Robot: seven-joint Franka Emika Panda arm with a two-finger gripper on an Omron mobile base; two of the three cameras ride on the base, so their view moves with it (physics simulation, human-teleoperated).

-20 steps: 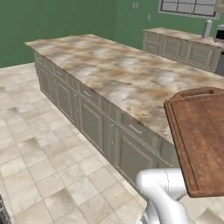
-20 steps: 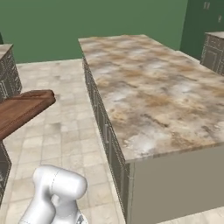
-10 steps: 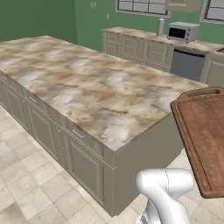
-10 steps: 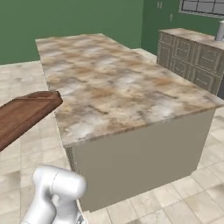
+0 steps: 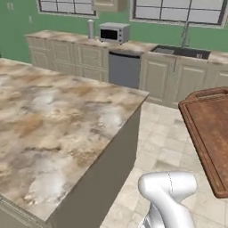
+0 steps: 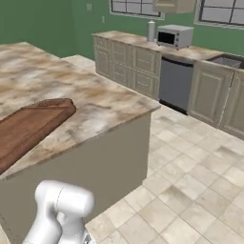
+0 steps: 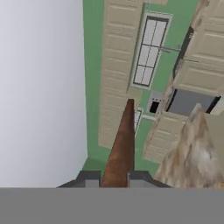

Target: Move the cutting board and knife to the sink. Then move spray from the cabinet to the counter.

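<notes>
At twelve o'clock from the gripper (image 7: 114, 181) in the hand view, the cutting board (image 7: 123, 142) runs edge-on straight away from the fingertips, clamped between the narrowed jaws and carried in the air. Its long axis follows the line of the fingers. From the left base view the board (image 5: 213, 133) hangs at three o'clock, handle end forward. The sink (image 5: 181, 51) lies well apart at one o'clock, set in the far counter (image 5: 138, 45) beside the microwave (image 5: 114, 32). Judgement: open tiled floor lies between; the island (image 5: 53, 129) at nine o'clock crowds the left flank.
</notes>
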